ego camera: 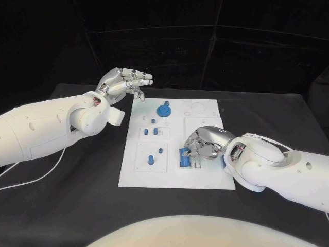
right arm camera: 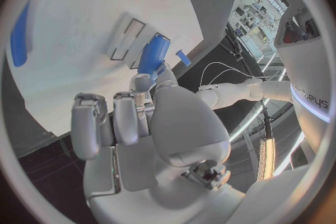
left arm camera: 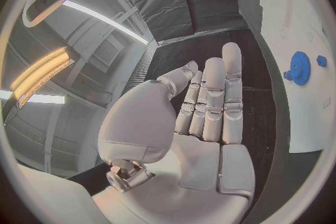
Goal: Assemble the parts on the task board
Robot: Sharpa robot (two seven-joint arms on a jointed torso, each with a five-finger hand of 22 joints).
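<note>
Two hands at work: the left hand [ego camera: 125, 81] hovers with fingers close together and nothing in them over the far-left corner of the task board [ego camera: 209, 177], near the blue gear [ego camera: 163, 110]. On the right, the right hand [ego camera: 203, 144] pinches a blue block [ego camera: 185, 157] at the board's near-right area. That fingertip hold looks shallow to me; a tilt could jam or drop it onto the bench [ego camera: 75, 206].

Light falls bright from above onto my white task board [ego camera: 175, 170], while the black desk [ego camera: 60, 206] and backdrop swallow nearly everything else. My fingers [ego camera: 138, 78] catch sharp glints at upper left of the head view. Both wrist views bend straight edges strongly toward the rim; ceiling light strips [left arm camera: 38, 75] glare there.
</note>
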